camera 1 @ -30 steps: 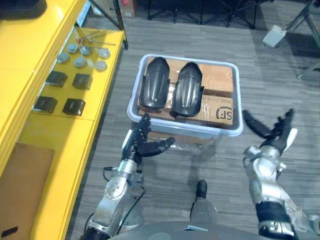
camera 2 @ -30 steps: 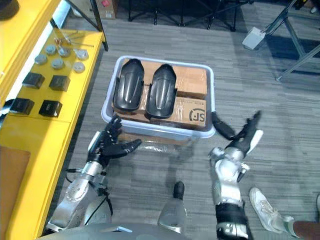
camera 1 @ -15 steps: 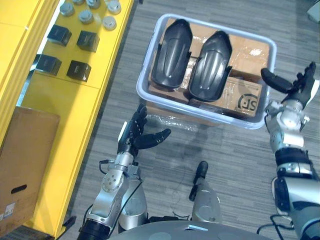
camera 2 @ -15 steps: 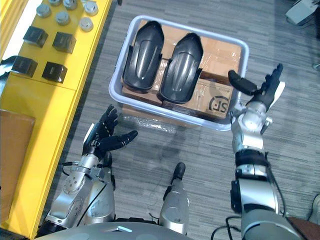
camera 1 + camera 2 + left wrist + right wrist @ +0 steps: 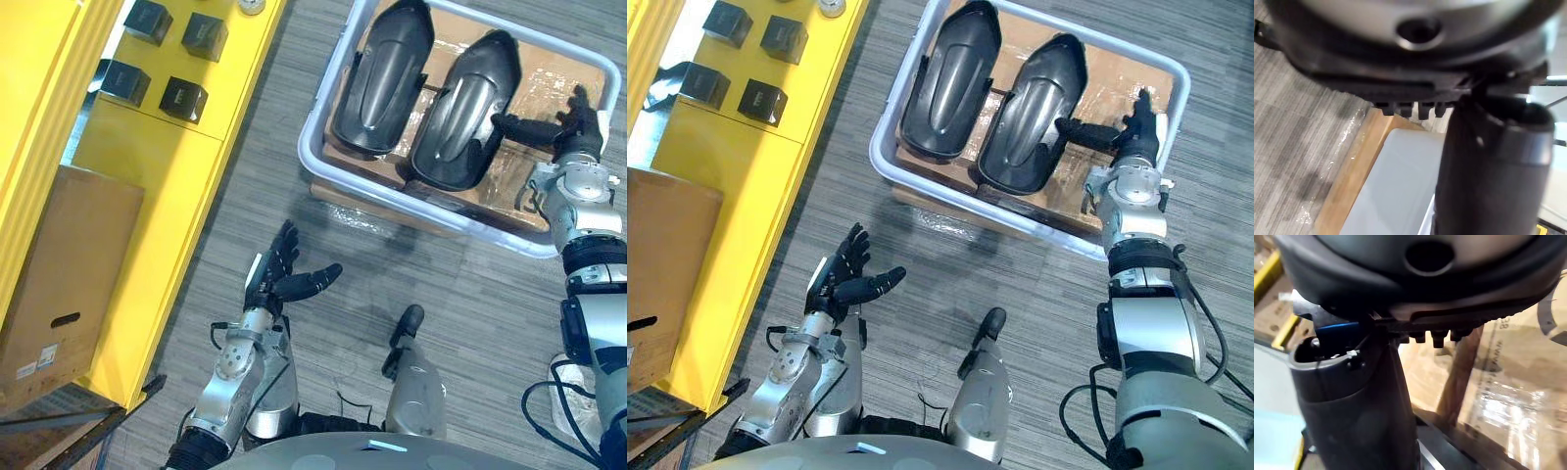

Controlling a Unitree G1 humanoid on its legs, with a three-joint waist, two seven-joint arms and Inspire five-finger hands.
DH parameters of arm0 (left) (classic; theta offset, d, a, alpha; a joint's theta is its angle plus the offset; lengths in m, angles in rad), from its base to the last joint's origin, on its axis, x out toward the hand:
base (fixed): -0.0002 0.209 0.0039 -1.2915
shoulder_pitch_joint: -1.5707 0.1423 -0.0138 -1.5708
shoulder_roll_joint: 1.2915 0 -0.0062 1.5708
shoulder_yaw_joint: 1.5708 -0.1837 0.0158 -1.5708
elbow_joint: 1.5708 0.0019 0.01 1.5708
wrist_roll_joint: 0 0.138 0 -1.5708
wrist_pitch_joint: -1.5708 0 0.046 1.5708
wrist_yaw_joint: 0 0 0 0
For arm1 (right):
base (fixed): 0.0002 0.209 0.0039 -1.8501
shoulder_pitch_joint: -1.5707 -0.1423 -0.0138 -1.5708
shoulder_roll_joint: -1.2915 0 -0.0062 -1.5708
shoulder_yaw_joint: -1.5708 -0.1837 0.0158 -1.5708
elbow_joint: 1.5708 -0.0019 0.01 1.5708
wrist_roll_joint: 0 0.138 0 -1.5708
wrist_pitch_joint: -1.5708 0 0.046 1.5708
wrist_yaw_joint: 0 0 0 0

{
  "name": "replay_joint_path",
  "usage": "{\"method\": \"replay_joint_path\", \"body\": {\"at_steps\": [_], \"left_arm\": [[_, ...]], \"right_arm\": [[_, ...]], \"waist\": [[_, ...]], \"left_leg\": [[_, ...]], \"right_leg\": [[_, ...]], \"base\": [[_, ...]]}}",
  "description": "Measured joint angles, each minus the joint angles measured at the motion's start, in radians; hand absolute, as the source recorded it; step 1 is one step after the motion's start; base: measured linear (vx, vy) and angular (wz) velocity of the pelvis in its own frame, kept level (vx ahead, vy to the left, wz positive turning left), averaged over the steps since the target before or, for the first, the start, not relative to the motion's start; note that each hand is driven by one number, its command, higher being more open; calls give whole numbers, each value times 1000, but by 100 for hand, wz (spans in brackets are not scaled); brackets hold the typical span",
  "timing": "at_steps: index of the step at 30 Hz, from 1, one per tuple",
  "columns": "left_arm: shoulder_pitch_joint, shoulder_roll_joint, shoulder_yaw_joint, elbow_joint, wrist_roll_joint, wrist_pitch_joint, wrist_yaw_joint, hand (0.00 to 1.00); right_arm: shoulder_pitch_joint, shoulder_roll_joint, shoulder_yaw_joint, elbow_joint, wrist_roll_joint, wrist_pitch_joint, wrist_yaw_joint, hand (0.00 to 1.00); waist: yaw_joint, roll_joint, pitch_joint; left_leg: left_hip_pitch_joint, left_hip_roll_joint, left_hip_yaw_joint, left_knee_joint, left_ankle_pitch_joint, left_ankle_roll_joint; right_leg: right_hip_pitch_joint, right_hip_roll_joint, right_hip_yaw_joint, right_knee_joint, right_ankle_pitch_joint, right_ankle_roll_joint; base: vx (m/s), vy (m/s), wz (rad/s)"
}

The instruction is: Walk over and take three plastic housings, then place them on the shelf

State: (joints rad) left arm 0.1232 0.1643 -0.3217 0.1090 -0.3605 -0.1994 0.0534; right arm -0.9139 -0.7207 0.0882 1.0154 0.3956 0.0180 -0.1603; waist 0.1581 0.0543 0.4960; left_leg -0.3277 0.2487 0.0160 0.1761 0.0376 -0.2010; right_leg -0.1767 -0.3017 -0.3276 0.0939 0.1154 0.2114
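Two black plastic housings lie side by side on cardboard in a pale blue bin (image 5: 323, 132): a left housing (image 5: 384, 73) and a right housing (image 5: 463, 106). My right hand (image 5: 576, 122) is over the bin, fingers straight, its thumb reaching toward the right housing's edge without gripping it. My left hand (image 5: 279, 282) hovers open above the grey floor, in front of the bin and apart from it. The yellow shelf (image 5: 186, 147) runs along the left side.
Several small black boxes (image 5: 182, 96) sit on the yellow shelf, and a brown cardboard box (image 5: 61, 274) rests on it nearer to me. A flat cardboard carton (image 5: 950, 211) lies under the bin. Grey wood-grain floor stretches between shelf and bin.
The camera has moved closer and tilted down over the bin. My right hand has moved from the bin's front right rim to over the bin beside the right housing. The left hand stays open.
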Motion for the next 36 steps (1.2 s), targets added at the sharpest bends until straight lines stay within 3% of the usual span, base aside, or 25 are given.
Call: {"method": "replay_joint_path", "body": {"at_steps": [3,4,14,19,22,26,33,36], "left_arm": [[-5,0,-4,-2,0,0,3,100],[-5,0,-4,-3,0,0,4,100],[0,7,-18,-26,0,10,8,100],[2,23,-18,-63,0,10,8,100],[5,41,-15,-63,-2,11,8,100],[3,43,6,-63,-36,11,8,100],[8,47,25,-66,-72,10,3,100],[9,50,25,-66,-72,9,1,100]], "right_arm": [[-10,-35,1,19,-72,47,66,100],[-15,-37,3,30,-85,49,78,0],[-62,-83,20,84,-393,170,193,0],[-80,-56,30,124,-518,244,176,0],[-79,-27,7,129,-500,277,176,0],[-82,10,-23,112,-487,274,169,0],[-59,22,-33,127,-486,273,43,0],[-34,22,-53,127,-483,252,-60,0]], "waist": [[2,0,0],[2,0,0],[2,-4,2],[11,-11,0],[7,-17,-2],[2,-25,-10],[7,-27,-11],[7,-31,-13]], "left_leg": [[0,-9,-14,-7,11,1],[0,-9,-18,-9,14,0],[48,-9,-22,-135,106,2],[91,-9,-17,-204,142,4],[109,-9,-9,-224,150,5],[130,-9,6,-236,156,7],[140,-10,6,-259,177,7],[140,-10,8,-259,180,7]], "right_leg": [[-1,-12,-16,31,-33,-2],[-1,-13,-19,36,-39,-1],[-1,-9,-24,46,-60,-9],[10,-8,-23,46,-61,-10],[16,-9,-19,46,-60,-10],[21,-10,-9,46,-61,-10],[24,-9,-4,47,-61,-10],[23,-9,2,46,-60,-8]], "base": [[-29,-20,15],[-54,-47,19],[-49,-25,4],[2,-16,2],[19,-14,-1],[-3,-18,-7],[-43,-17,1],[-24,-11,-1]]}}
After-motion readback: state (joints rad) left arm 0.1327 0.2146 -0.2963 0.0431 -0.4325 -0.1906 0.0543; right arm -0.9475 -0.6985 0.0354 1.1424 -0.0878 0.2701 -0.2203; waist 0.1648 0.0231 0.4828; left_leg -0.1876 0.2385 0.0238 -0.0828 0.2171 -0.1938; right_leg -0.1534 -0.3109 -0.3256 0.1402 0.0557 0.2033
